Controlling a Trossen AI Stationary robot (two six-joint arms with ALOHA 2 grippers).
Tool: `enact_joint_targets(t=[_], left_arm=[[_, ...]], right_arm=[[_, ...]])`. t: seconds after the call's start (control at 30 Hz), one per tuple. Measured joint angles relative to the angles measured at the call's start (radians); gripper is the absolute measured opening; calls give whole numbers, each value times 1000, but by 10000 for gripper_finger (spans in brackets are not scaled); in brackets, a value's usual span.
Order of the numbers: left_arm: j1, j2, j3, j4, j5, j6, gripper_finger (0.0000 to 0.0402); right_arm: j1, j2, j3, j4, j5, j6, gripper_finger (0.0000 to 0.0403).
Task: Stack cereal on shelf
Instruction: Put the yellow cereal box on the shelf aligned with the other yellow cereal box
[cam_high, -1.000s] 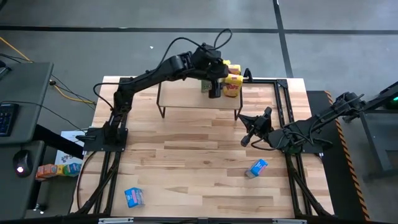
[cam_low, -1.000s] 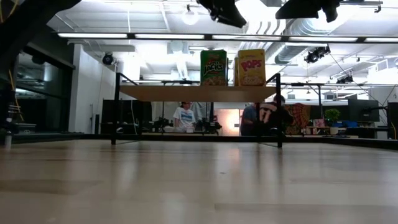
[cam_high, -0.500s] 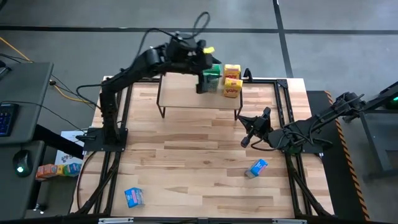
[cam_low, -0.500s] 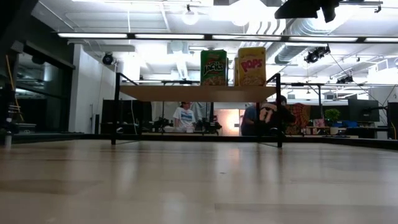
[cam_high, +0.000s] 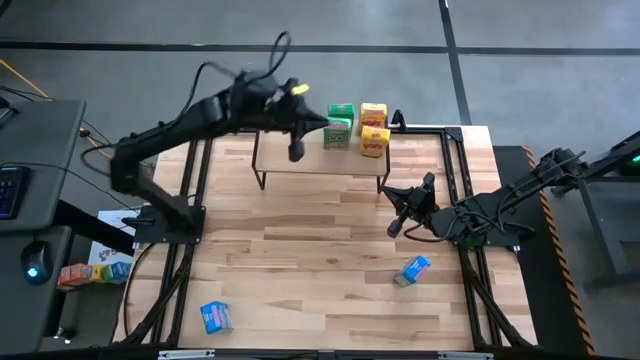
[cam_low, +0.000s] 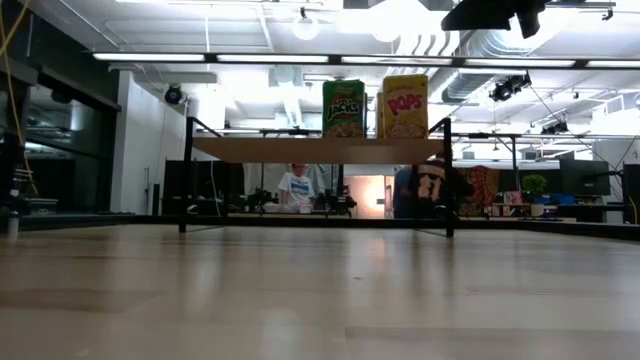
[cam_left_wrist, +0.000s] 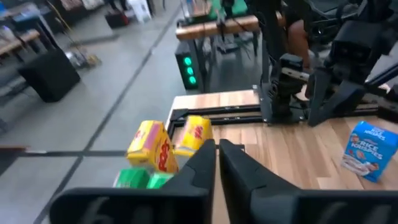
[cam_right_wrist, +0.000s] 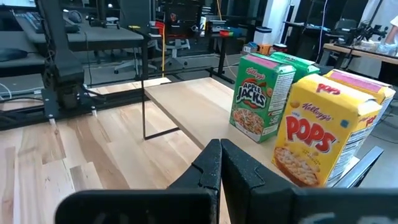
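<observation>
The shelf (cam_high: 318, 158) stands at the table's far edge. Two green cereal boxes (cam_high: 340, 125) and two yellow ones (cam_high: 373, 130) stand upright on its right half, one pair in front of the other, and also show in the low view as green (cam_low: 344, 108) and yellow (cam_low: 405, 105). One blue box (cam_high: 413, 269) lies on the table near right, another (cam_high: 215, 316) near left. My left gripper (cam_high: 296, 150) hangs shut above the shelf's left half, left of the green boxes. My right gripper (cam_high: 397, 222) is shut above the table, right of the shelf.
Black frame rails (cam_high: 455, 160) run along the table's sides and the far right corner. Bare wooden tabletop (cam_high: 300, 250) lies between the shelf and the blue boxes. People sit in the room beyond the table (cam_low: 298, 185).
My left gripper has drawn away from the green boxes toward the table's left edge, along the shelf, and has left the top of the low view. All boxes on the shelf stand where they were.
</observation>
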Motion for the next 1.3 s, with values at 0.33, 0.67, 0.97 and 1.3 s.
enact_joint_targets(t=[0.33, 0.67, 0.97, 1.3], left_arm=[[-12, -440, -824, 654, 25, -102, 2], [-133, -670, -1144, 913, 34, -197, 0], [-193, -713, -1206, 974, 23, -182, 0], [-199, -713, -1206, 972, 23, -154, 0]], right_arm=[[-45, 2, 0, -4, -30, 74, 0], [-339, 28, 0, -110, -325, 84, 0], [-542, -28, 0, -111, -547, -137, 0], [-737, -27, 0, -154, -671, -193, 0]])
